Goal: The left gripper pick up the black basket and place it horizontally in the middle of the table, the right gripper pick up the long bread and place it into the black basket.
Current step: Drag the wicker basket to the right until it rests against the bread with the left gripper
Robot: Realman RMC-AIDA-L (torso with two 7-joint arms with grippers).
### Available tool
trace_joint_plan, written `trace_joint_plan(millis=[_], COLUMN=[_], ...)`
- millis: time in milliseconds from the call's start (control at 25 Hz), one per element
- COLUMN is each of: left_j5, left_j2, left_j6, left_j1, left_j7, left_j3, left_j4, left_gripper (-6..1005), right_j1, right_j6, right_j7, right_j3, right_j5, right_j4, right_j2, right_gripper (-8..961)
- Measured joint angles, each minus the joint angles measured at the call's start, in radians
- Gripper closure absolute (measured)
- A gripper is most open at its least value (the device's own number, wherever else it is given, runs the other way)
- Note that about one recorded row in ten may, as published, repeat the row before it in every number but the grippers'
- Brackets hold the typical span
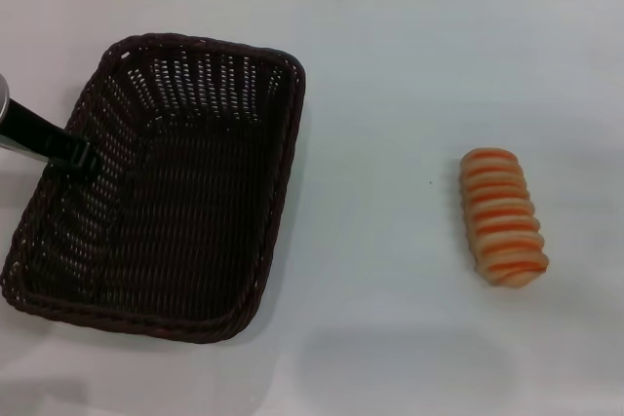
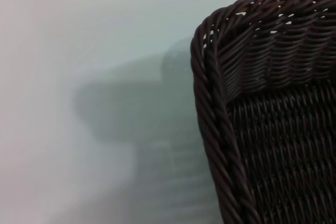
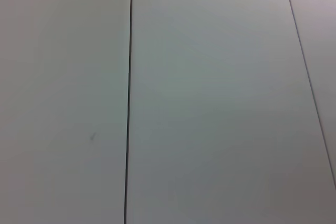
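White table point(image 1: 390, 94), grey seamed wall point(image 3: 210, 98)

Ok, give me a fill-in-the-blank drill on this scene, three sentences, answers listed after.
1. The left gripper is at the ____ rim of the black basket.
2. The long bread lies on the table, ____ the basket.
3. The bread's stripes are cream and ____.

Missing words: left; outside; orange
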Motion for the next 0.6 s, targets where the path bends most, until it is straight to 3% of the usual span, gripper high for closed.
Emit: trace_joint_plan(millis=[280,360,600], left_j5=[-0.006,-0.061,-0.183], left_j2=[0.0,0.003,0.012], left_j6=[-0.002,-0.025,-0.074], left_j1=[-0.009,-0.037,-0.086], left_j7=[0.096,0.199,0.321], left_j3=[-0.016,-0.077,-0.135], left_j4=[-0.005,-0.02,-0.047], left_gripper=[765,770,789], right_j1=[-0.015,-0.019,-0.029], right_j6=[0.0,0.0,-0.001], right_j7=[-0.002,-0.002,-0.002], right_j3=[0.0,0.001,0.012], right_j5=[0.0,0.002,0.005], right_j4=[0.009,0.01,0.011], right_j2=[0.001,0.001,0.002], right_gripper=[301,301,301])
